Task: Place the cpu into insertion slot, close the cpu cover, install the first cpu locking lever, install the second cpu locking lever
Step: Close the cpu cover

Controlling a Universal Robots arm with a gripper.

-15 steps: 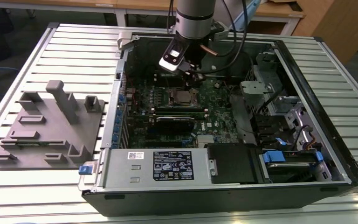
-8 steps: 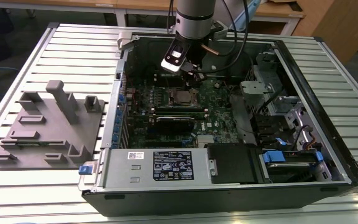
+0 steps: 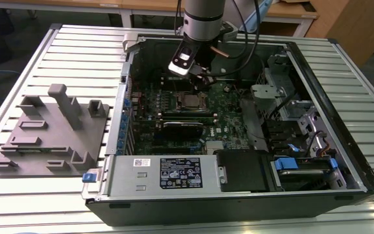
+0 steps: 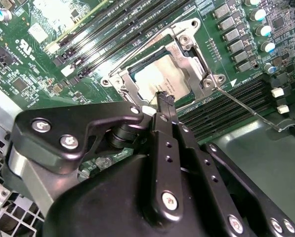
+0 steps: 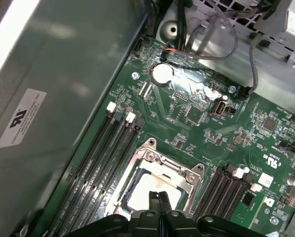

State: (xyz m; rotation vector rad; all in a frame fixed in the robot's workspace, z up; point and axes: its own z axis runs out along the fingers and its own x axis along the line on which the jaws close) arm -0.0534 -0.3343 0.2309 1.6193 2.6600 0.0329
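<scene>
The cpu (image 4: 153, 78) sits down in the insertion slot (image 4: 112, 81) on the green board (image 5: 196, 118), inside the open computer case (image 3: 343, 146) that lies on the table (image 3: 31, 200). Its dull silver top shows through the window of the cpu cover (image 4: 187, 47), which appears to lie flat over it, framing it on all sides.

I judge the chip light and stiff, with a smooth metal lid that would slip under a careless pinch. It is fragile on the underside, so it wants holding by two opposite edges, never by the faces. With the frame down over it, those edges are out of my reach. The cover itself looks like thin sprung sheet metal, rigid enough to be pushed on its rim.

My fingers (image 4: 165, 106) are pressed together with no gap between them and nothing caught there, making one narrow black point. In both wrist views that point hangs right at the near edge of the chip, where lid meets frame — touching or a hair above, I cannot tell which.

A thin wire locking lever (image 4: 241, 102) runs from the corner of the socket out across the long black slots (image 4: 221, 106), just beside my fingers. It looks springy, a thing to press along its length — whether it is hooked down, I cannot make out.
</scene>
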